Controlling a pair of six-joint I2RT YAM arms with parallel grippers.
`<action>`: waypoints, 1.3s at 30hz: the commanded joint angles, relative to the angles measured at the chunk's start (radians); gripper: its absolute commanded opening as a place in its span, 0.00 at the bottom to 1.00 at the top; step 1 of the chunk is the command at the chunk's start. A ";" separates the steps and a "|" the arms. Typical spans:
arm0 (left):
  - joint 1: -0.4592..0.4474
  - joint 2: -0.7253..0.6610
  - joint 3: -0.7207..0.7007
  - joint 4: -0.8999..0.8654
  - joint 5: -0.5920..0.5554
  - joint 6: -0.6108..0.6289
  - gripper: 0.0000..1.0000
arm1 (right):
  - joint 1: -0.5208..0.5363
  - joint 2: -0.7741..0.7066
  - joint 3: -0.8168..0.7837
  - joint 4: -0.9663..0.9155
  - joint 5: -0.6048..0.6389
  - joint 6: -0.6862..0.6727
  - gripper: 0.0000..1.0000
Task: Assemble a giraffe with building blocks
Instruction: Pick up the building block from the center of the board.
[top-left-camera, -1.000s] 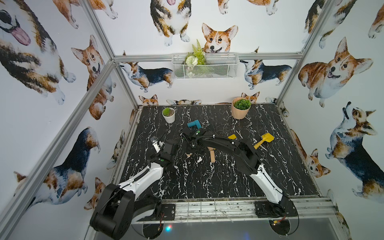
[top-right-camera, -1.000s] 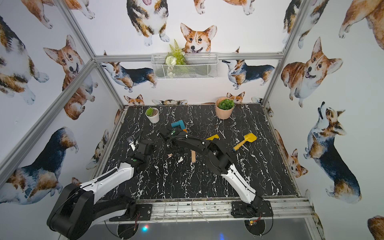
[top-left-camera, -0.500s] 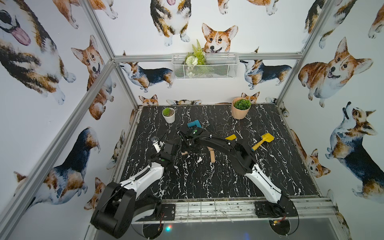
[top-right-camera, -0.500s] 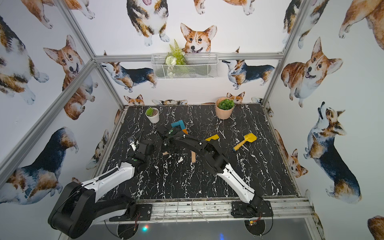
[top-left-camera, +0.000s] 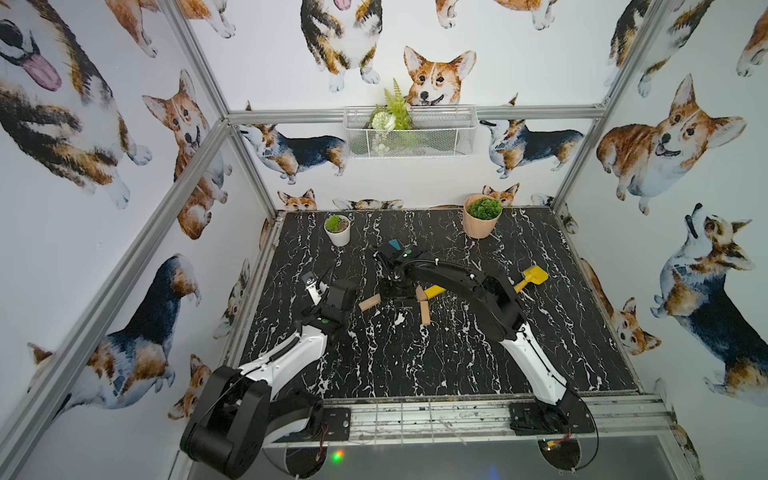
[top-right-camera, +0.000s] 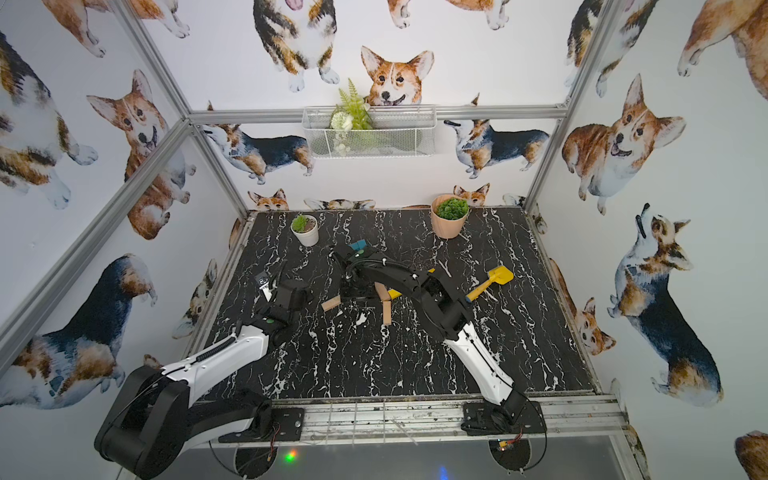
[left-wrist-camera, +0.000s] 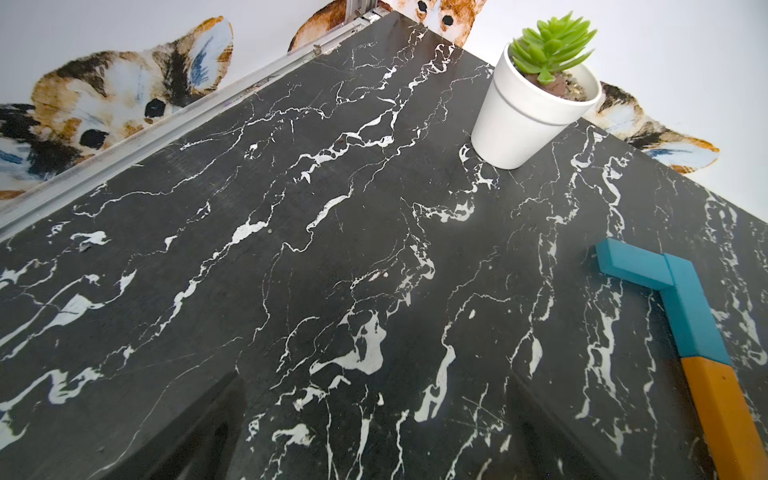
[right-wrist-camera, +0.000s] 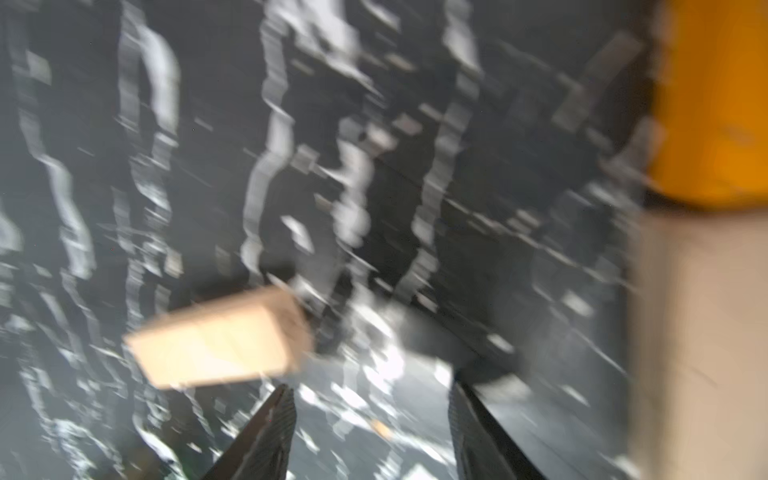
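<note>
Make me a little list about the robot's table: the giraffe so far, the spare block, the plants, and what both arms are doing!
table: black marble top
giraffe so far: teal bars joined to an orange bar, then a tan bar
spare block: loose tan block, lying alone
left end effector: open, empty
right end effector: open, close to the loose tan block, not holding it
plants: white pot and tan pot at the back

Black marbled tabletop (top-left-camera: 415, 365), white pot (top-left-camera: 338, 237), tan pot (top-left-camera: 478, 225), teal-orange joined bars (left-wrist-camera: 690, 316), loose tan blocks (top-left-camera: 369, 303)
</note>
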 joint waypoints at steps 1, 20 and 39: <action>0.002 -0.010 -0.004 0.020 -0.004 -0.003 1.00 | -0.020 -0.025 0.021 0.001 -0.020 -0.109 0.62; 0.002 -0.093 -0.059 0.032 -0.044 -0.042 1.00 | 0.009 0.270 0.393 0.165 -0.250 -0.105 0.62; -0.003 -0.118 -0.075 0.055 -0.039 -0.027 1.00 | 0.047 0.002 -0.102 0.264 -0.238 -0.163 0.56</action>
